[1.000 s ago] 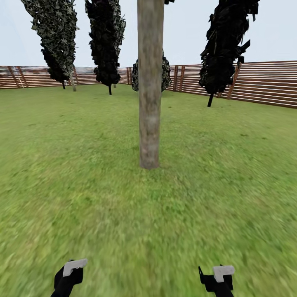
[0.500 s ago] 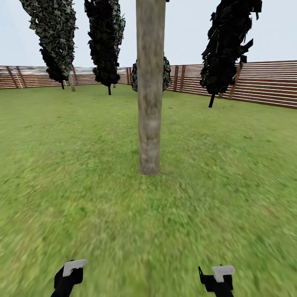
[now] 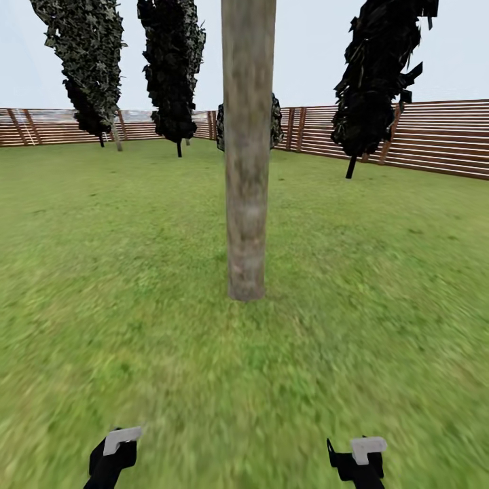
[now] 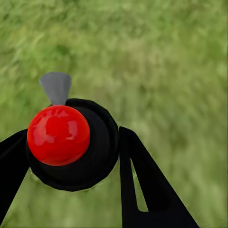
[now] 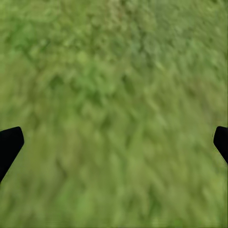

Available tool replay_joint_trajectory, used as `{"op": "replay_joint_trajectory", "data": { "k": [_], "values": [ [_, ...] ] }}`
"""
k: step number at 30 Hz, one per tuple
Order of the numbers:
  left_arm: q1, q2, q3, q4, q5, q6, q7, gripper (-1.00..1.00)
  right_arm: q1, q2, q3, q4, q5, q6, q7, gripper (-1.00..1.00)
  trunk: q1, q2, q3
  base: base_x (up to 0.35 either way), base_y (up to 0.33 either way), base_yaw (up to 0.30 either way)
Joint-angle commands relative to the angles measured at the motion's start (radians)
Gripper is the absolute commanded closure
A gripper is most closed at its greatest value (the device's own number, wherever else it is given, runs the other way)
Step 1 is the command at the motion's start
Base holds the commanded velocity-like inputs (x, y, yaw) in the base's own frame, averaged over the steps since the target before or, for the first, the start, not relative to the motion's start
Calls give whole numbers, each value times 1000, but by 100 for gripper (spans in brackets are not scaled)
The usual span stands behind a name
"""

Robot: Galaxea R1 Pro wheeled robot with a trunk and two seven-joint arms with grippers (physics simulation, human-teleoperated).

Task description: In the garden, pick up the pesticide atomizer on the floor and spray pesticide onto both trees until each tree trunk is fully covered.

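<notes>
The pesticide atomizer (image 4: 99, 152), a dark round bottle with a red ball and a grey nozzle on top, sits between the black fingers of my left gripper (image 4: 73, 137), which is shut on it above the grass floor (image 4: 171, 71). In the head view my left gripper (image 3: 112, 456) and right gripper (image 3: 358, 458) hang low at the near edge. My right gripper (image 5: 114, 142) is open, with only grass between its fingers. A thick pale mottled tree trunk (image 3: 247, 170) rises straight ahead from the lawn. A second tree (image 3: 85, 61) with a pale trunk stands far back on the left.
A black-leaved tree (image 3: 380, 75) stands at the back right and a dark one (image 3: 171, 68) at the back left. A brown slatted fence (image 3: 435, 139) closes the lawn (image 3: 380, 272) behind them. Open grass lies on both sides of the near trunk.
The whole head view has shifted: the near trunk looks larger and its base sits lower, so the camera has come closer. Both grippers keep their places.
</notes>
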Motion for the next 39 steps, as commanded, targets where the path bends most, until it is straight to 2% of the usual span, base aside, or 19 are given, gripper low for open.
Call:
{"op": "replay_joint_trajectory", "data": {
  "k": [1, 19, 31, 35, 39],
  "values": [
    [0, 0, 0, 0, 0, 0, 0, 100, 0, 0, 0, 0, 0, 0, 0, -100, 0, 0, 0, 339, 0, 0],
    [0, 0, 0, 1, 0, 0, 0, 100, 0, 1, 0, 0, -2, -1, -1, -100, 0, 0, 0, 339, 0, 0],
    [0, 1, 6, 1, 1, 0, -1, 100, 0, 2, -2, 2, -4, 0, 0, -100, 0, 0, 8, 336, -11, -125],
    [7, 0, 8, -8, 1, -5, -1, 100, 0, 2, 0, 70, -1, 1, 1, -100, 0, 0, 8, 260, -119, -6],
    [24, -3, 6, -26, -1, -48, -2, 100, 0, 0, 0, 139, -1, -27, 0, -100, 0, 0, 8, 94, -37, -1]
  ]
}}
